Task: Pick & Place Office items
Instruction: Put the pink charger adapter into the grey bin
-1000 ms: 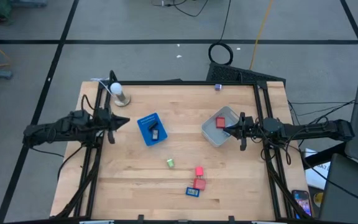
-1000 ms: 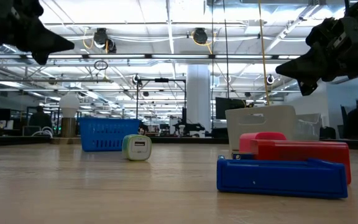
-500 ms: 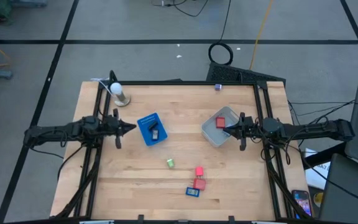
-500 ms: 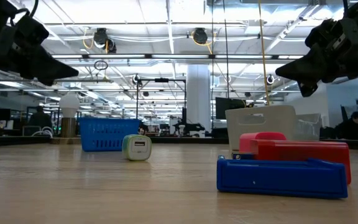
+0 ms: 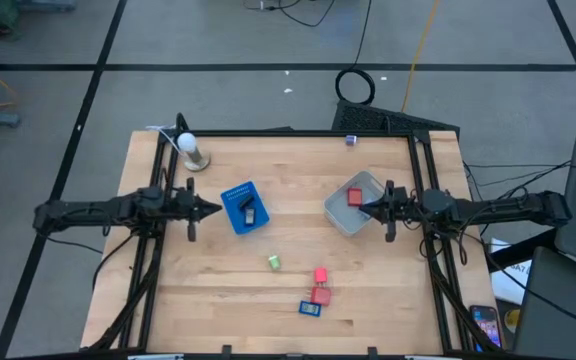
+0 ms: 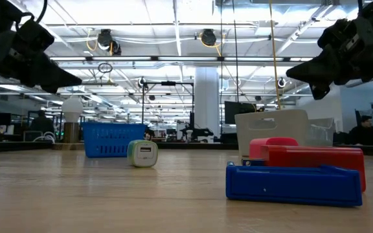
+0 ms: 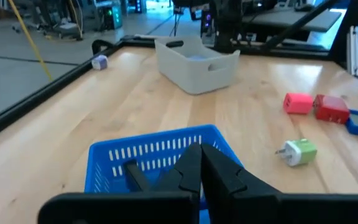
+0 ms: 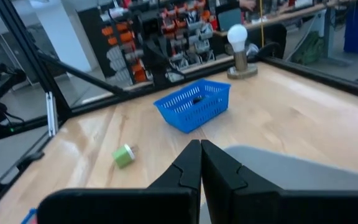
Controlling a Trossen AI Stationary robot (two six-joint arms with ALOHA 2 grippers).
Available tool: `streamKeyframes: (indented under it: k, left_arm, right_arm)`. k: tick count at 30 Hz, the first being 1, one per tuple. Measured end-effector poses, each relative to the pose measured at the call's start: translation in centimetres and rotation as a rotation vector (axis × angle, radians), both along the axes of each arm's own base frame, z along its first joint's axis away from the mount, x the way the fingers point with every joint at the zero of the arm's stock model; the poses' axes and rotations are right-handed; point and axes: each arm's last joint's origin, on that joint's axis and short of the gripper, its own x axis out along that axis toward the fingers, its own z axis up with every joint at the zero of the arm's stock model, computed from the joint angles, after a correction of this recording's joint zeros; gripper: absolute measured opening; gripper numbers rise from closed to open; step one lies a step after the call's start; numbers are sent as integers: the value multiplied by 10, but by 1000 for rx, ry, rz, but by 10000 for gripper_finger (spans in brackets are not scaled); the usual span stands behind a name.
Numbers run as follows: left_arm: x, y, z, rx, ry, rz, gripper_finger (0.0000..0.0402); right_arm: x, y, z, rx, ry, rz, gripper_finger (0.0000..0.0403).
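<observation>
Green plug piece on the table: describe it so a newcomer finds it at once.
Start at the blue slotted plastic basket on the wooden table. Nearer the front edge lies the small green-and-white plug-like block, alone on bare wood. The red blocks and the blue flat piece cluster to one side; it is the only green item.

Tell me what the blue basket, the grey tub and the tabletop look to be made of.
Blue basket: likely moulded plastic, slotted walls, slight sheen.
Grey tub: seems matte or translucent plastic, smooth rounded rim with a handle cut-out.
Tabletop: light wood, visible plank grain, probably sealed, since it reflects light.
</observation>
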Motion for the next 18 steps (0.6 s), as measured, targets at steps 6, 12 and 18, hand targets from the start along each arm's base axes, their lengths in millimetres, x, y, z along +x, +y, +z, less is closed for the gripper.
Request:
streamKeyframes:
  k: [6, 12, 18]
  left_arm:
    - [3, 0, -5, -15, 57, 3, 15]
    - [6, 1, -10, -13, 108, 23, 3]
    - [7, 2, -11, -6, 120, 47, 20]
  right_arm:
    - [0, 0, 3, -1, -31, 4, 0]
    - [0, 0, 2, -1, -27, 4, 0]
    - [0, 0, 8, -2, -79, 4, 1]
